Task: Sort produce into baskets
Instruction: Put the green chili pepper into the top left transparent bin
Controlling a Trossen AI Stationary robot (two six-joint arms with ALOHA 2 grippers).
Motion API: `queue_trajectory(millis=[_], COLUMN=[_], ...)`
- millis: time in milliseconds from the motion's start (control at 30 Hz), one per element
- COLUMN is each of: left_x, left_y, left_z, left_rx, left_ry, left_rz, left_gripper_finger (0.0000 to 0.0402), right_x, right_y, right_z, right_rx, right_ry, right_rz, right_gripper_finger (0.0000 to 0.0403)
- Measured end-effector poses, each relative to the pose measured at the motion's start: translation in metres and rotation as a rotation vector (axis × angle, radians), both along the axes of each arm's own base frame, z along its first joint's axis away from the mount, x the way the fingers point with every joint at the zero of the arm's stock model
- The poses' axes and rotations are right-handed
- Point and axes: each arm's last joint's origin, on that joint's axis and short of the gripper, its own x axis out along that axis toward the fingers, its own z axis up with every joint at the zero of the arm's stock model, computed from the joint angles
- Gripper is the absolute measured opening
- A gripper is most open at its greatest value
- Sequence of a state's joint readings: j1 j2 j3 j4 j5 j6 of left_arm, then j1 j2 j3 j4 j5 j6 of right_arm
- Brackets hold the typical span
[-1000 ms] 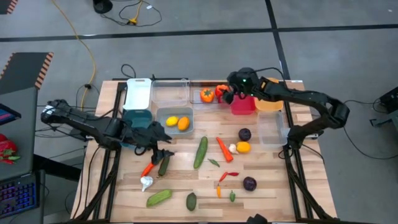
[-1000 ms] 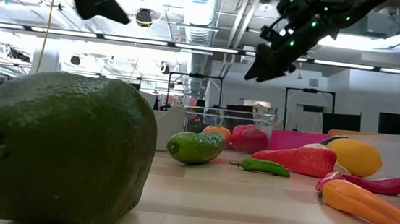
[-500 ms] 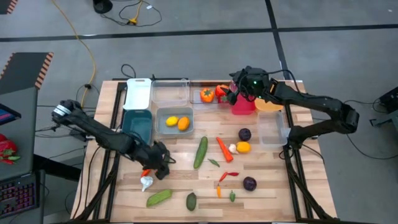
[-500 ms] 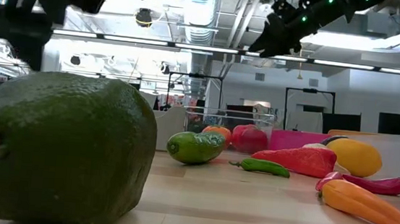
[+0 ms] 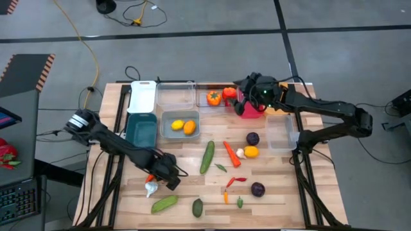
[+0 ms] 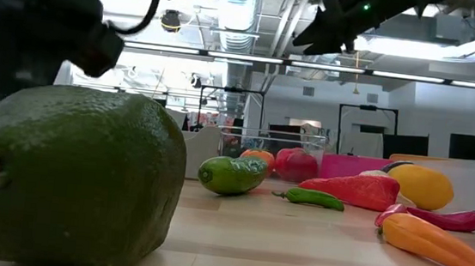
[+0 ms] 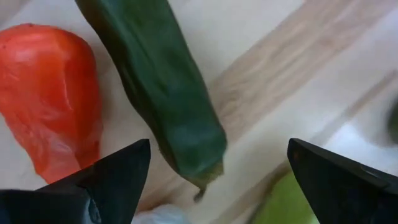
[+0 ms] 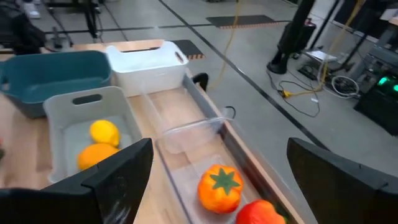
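My left gripper (image 5: 171, 178) is open and low over the table's near left part. Its fingers stand on either side of the free end of a dark green cucumber (image 7: 168, 93) lying on the wood; I see no touch. A red pepper (image 7: 53, 99) lies beside the cucumber. My right gripper (image 5: 241, 101) is open and empty, high over the far edge, above a clear tub (image 8: 186, 180) holding an orange pepper (image 8: 222, 185) and a red one (image 8: 255, 213). The grey-blue tub (image 5: 180, 126) holds a lemon and an orange fruit.
White (image 5: 143, 96), teal (image 5: 141, 130), red (image 5: 250, 110), orange (image 5: 277, 106) and clear (image 5: 280, 133) tubs line the far and right sides. Loose on the wood lie a long cucumber (image 5: 207, 156), a long red pepper, two purple balls (image 5: 252, 138), garlic (image 5: 151, 188), chillies (image 5: 234, 181) and a dark green fruit (image 6: 70, 179).
My left gripper has gone toward the table's near edge and down, to the dark green cucumber beside the red pepper. My right gripper has risen over the far tubs.
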State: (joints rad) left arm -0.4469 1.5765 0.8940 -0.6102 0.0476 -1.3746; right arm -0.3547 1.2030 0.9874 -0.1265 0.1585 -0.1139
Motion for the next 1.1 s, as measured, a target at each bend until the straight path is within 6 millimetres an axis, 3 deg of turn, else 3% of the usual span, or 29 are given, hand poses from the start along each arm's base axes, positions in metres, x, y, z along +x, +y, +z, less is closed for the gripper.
queue_trajectory(millis=[267,800,900,1100], left_x=[0.002,0.003,0.004,0.007], left_y=[0.000,0.001,0.001,0.001], left_z=[-0.012,-0.012,-0.012,-0.010], left_rx=[0.048,0.095,0.094,0.080], left_ry=[0.036,0.009,0.008,-0.025], left_rz=[0.008,0.033,0.033,0.003], left_gripper_finger=[0.0323,0.0168,0.0152,0.0148], right_x=[0.008,0.016,0.011,-0.017], right_y=[0.026,0.069,0.076,0.081], right_z=[0.000,-0.001,-0.002,0.003], right_rx=[0.000,0.004,0.012,0.061], right_ry=[-0.001,0.015,0.052,0.128], right_rz=[0.104,0.265,0.291,0.291], right_gripper_finger=[0.0395,0.0395,0.0395,0.0395])
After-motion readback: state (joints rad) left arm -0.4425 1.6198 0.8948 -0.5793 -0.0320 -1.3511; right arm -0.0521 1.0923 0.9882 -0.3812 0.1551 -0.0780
